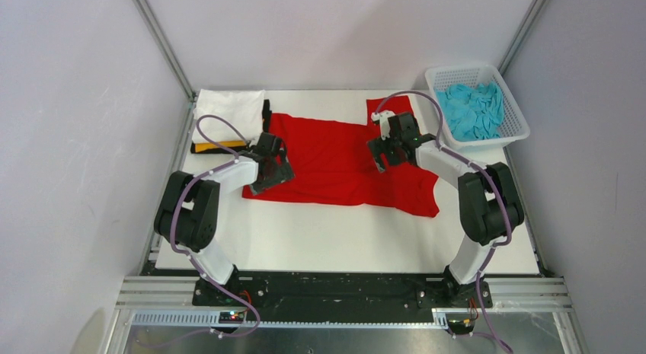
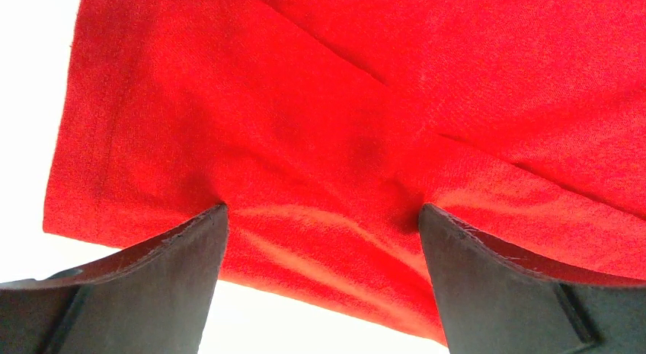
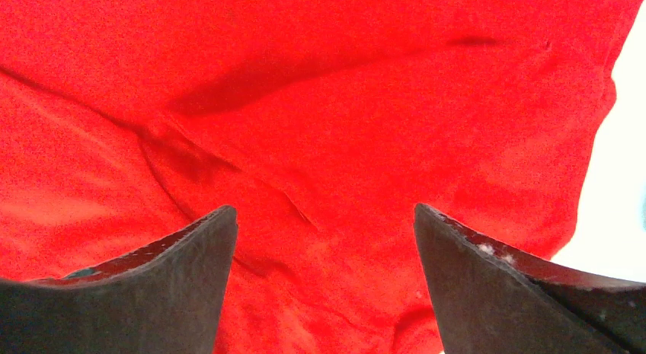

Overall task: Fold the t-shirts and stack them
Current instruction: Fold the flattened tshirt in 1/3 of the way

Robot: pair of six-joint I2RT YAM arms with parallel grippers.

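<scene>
Left hand (image 2: 324, 209), right hand (image 3: 324, 209): I hold both spread, tips on the red t-shirt (image 1: 335, 152) on the worktop (image 1: 343, 240).

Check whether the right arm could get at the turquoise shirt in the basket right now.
Probably yes. The turquoise shirt lies in an open-topped white basket beside the right arm, nothing stands between them, and its fingers are open and empty over the red shirt.

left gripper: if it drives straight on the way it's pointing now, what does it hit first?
The red t-shirt. The left gripper is open and points at cloth near the shirt's edge, with nothing in between. The table likely lies right beneath the cloth. The gap to the cloth is unclear.
</scene>
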